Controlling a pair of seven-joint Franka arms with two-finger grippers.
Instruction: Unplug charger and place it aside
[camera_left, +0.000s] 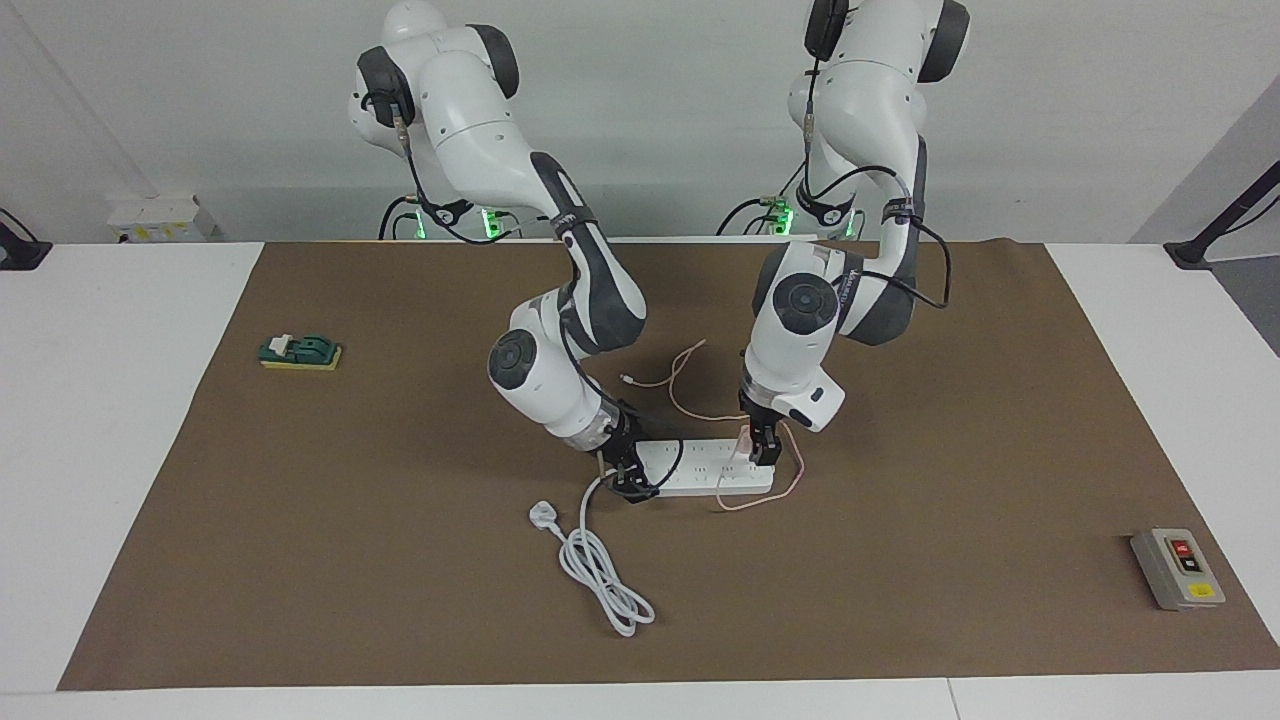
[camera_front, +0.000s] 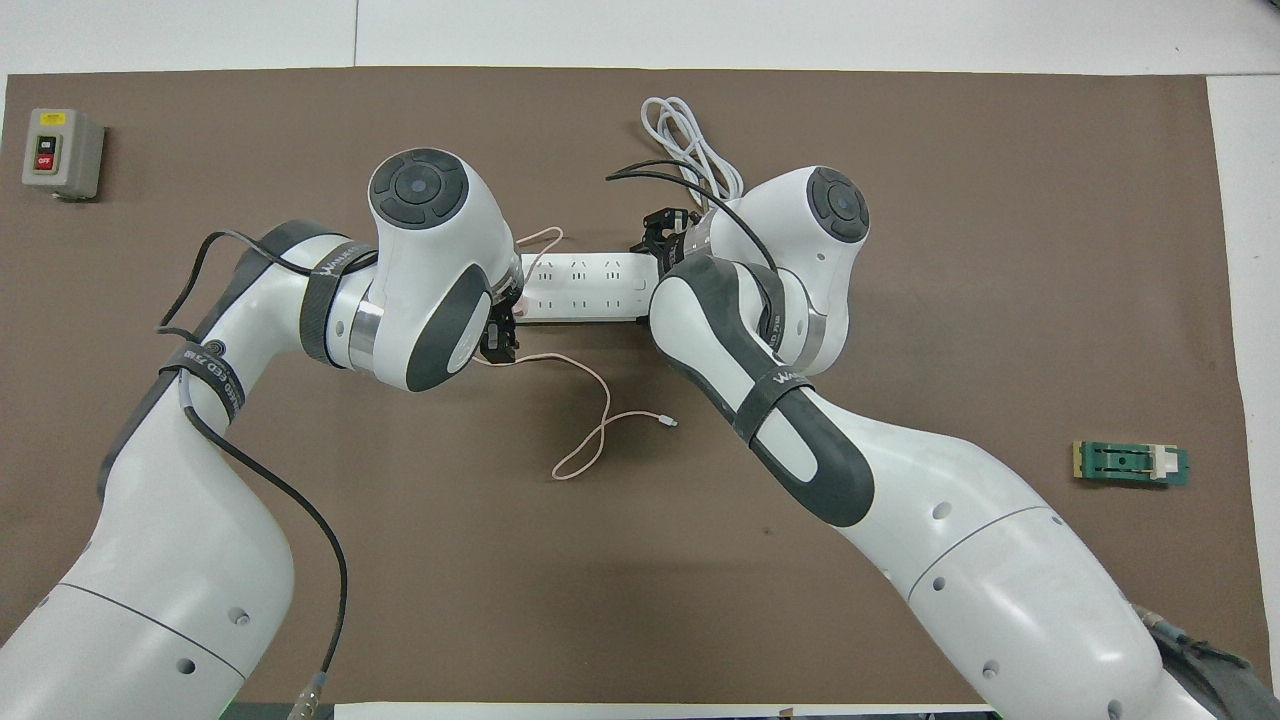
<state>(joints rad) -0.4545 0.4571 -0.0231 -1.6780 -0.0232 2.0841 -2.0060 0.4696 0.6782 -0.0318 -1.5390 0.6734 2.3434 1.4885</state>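
Observation:
The charger, a small pale pink cube, sits in the white power strip at the strip's end toward the left arm. My left gripper is down at the charger from above. In the overhead view the left wrist covers the charger, and only the black base of the left gripper shows. The thin pink cable loops over the mat on the robots' side of the strip. My right gripper is shut on the strip's other end, where the white cord leaves it.
A white three-pin plug and its coiled cord lie farther from the robots than the strip. A grey switch box stands toward the left arm's end. A green block lies at the right arm's end of the brown mat.

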